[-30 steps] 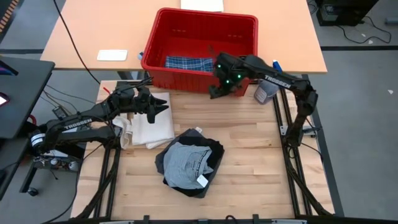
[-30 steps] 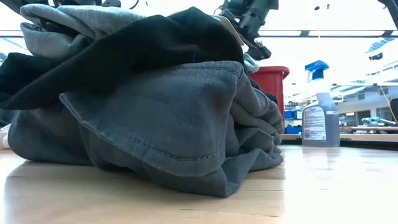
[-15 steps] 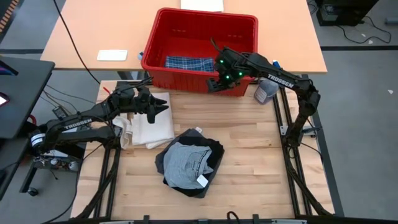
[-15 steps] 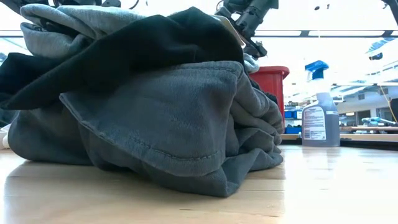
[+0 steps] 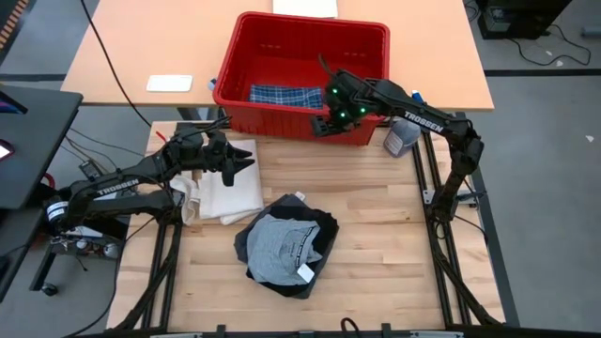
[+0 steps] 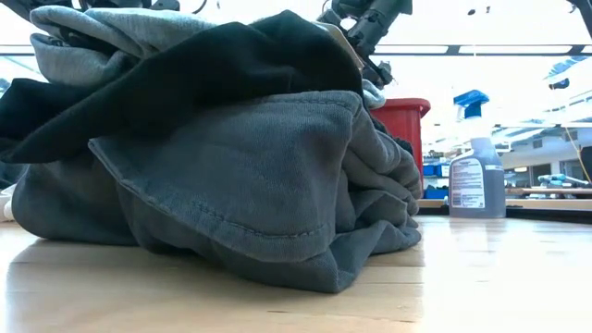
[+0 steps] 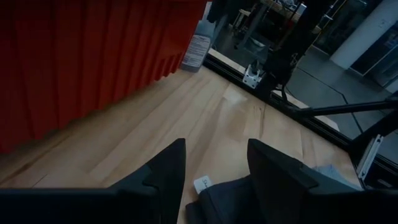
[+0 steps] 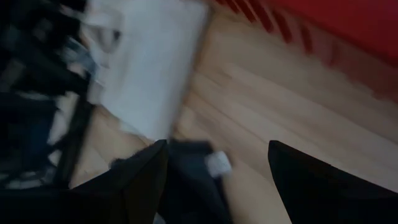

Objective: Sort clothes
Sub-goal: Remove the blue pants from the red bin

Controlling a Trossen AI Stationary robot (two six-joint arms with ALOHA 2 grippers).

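With the blue-and-white plaid piece [image 5: 286, 95] already in the red basket [image 5: 376, 38], the right claw [image 5: 322, 128] hangs apart and empty at its front wall, while charcoal shorts [image 5: 282, 246] wait mid-desk [image 5: 376, 244] and the left claw [image 5: 246, 164], apart, idles over the tote bag [image 5: 230, 192].

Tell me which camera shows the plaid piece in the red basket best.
The high view: it looks straight down into the red basket, where the plaid piece lies on the bottom. The low view shows only a corner of the basket behind the clothes pile; the wrist views show only the basket's wall.
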